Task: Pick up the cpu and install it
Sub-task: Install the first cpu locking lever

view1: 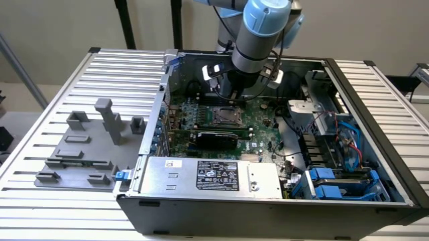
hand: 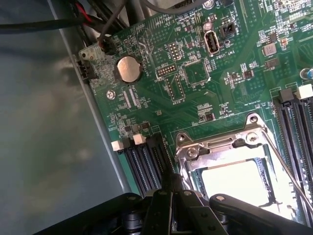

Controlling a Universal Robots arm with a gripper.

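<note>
Exterior view: gripper (view1: 231, 93) lowered inside the open computer case (view1: 375, 145), above the green motherboard (view1: 221, 120), cpu (view1: 224, 116) seated in the socket just below. Wrist view: fingers (hand: 168, 196) clenched together, holding nothing, beside the bright cpu (hand: 239, 178) lying within its metal socket frame (hand: 220, 144).
</note>
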